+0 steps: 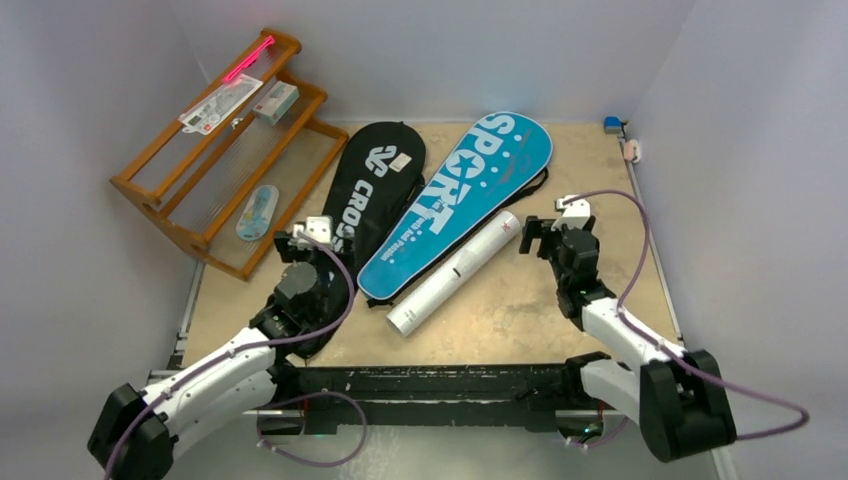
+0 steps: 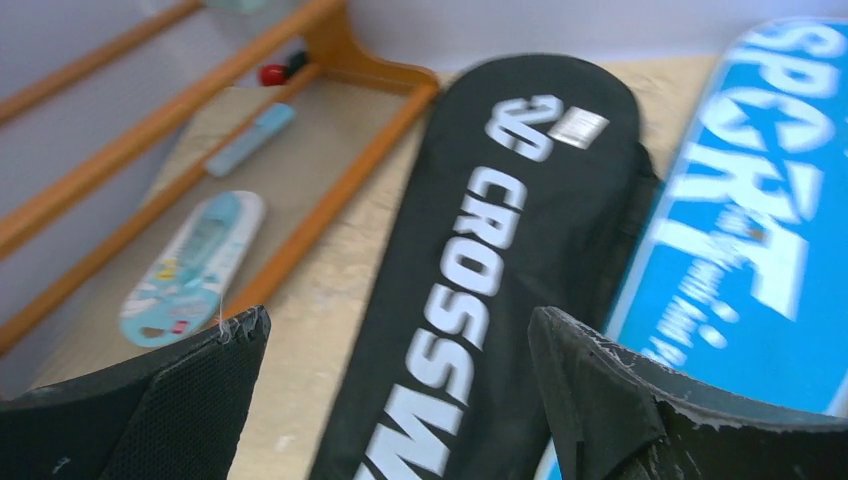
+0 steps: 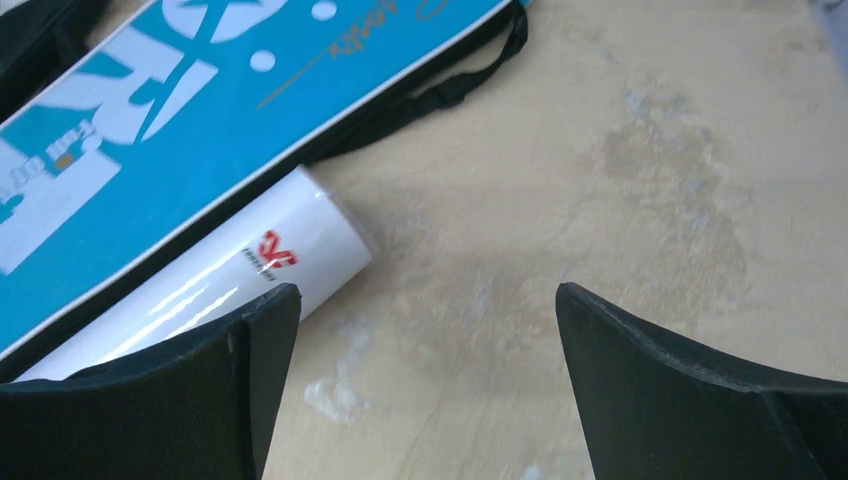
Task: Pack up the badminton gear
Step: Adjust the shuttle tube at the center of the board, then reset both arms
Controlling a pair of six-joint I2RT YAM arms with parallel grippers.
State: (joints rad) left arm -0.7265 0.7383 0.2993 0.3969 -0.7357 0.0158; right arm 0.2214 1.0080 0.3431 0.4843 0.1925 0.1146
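Note:
The black "CROSSWAY" cover and the blue "SPORT" cover lie side by side on the table, both zipped flat. A long white tube lies along the blue cover's right edge. My left gripper hovers open over the black cover's narrow end, with nothing between its fingers. My right gripper stands open beside the tube's far end, over bare table. The blue cover fills the upper left of the right wrist view. No racket or shuttlecock shows.
A wooden rack stands at the back left, with small packaged items and a pink stick on it and a light-blue packet lying inside. The blue cover's black strap trails onto the table. A small blue object sits in the back right corner.

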